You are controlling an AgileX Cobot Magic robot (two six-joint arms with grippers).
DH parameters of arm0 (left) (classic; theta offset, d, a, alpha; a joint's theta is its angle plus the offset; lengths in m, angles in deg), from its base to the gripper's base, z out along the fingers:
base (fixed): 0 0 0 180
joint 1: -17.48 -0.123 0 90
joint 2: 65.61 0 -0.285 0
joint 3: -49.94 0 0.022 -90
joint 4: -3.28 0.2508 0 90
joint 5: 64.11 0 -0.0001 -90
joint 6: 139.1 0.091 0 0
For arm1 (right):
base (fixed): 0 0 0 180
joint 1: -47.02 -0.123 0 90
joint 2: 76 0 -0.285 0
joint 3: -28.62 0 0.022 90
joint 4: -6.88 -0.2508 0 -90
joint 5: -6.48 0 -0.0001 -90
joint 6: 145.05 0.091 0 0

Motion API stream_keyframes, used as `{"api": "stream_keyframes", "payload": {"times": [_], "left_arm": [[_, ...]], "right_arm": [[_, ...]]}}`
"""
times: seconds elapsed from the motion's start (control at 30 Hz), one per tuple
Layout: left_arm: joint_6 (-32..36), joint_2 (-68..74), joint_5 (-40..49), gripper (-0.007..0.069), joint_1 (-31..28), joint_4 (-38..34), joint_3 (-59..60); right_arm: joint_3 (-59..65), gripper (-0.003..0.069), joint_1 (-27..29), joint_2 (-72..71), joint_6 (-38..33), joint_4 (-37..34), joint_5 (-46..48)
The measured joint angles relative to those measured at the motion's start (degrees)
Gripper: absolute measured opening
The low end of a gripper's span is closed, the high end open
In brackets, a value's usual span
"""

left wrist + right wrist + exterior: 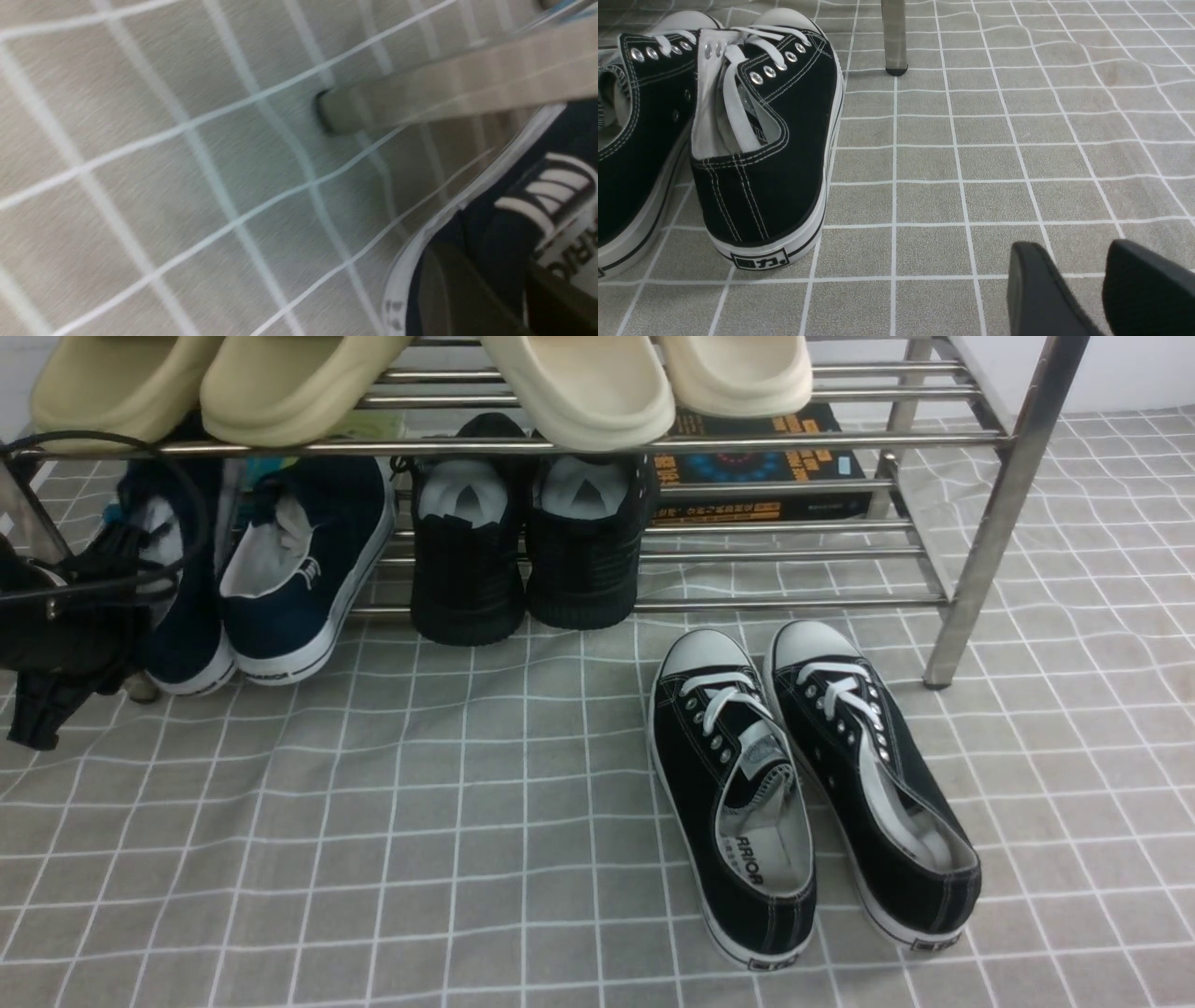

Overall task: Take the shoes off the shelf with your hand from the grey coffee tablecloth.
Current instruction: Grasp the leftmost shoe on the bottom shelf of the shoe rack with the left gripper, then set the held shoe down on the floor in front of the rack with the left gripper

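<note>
The two navy blue shoes stand at the left end of the steel shelf's (803, 439) lower tier, heels out on the grey coffee tablecloth (467, 821). My left gripper (140, 588), the black hand with looping cables, is at the outer navy shoe (191, 644). In the blurred left wrist view its fingers (444, 294) are shut on that shoe's navy collar wall (495, 261), beside a shelf leg (444, 93). The other navy shoe (308, 588) lies free next to it. My right gripper (1083, 275) shows only in the right wrist view, open and empty low over the cloth.
A pair of black lace-up sneakers (803, 784) stands on the cloth right of centre and also shows in the right wrist view (766, 154). Black knit shoes (523, 551) sit on the lower tier, with a book behind its rods. Cream slippers (579, 383) are on top.
</note>
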Motion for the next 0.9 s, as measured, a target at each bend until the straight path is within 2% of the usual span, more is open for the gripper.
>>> {"api": "stream_keyframes", "payload": {"times": [0.17, 0.5, 0.67, 0.77, 0.9], "left_arm": [[0.00, -3.39, 6.77, 0.0052, -0.06, 1.47, 0.05], [3.72, -14.62, 29.05, 0.0051, 0.32, 14.97, 0.22], [4.24, -17.84, 38.70, 0.0051, 0.60, 17.99, 0.37], [3.80, -19.00, 42.52, 0.0051, 0.54, 18.99, 1.41], [-0.65, -20.21, 42.83, 0.0051, 0.54, 19.29, 5.27]], "right_arm": [[0.00, 0.0239, 0.00, 0.00, 0.00, 0.00, 0.00], [0.00, 0.0239, 0.00, 0.00, 0.02, 0.00, 0.00], [0.00, 0.0239, 0.00, 0.00, 0.02, 0.00, 0.00], [0.00, 0.0239, 0.00, 0.00, 0.02, 0.00, 0.00], [0.00, 0.0239, 0.00, 0.00, 0.08, 0.00, 0.00]]}}
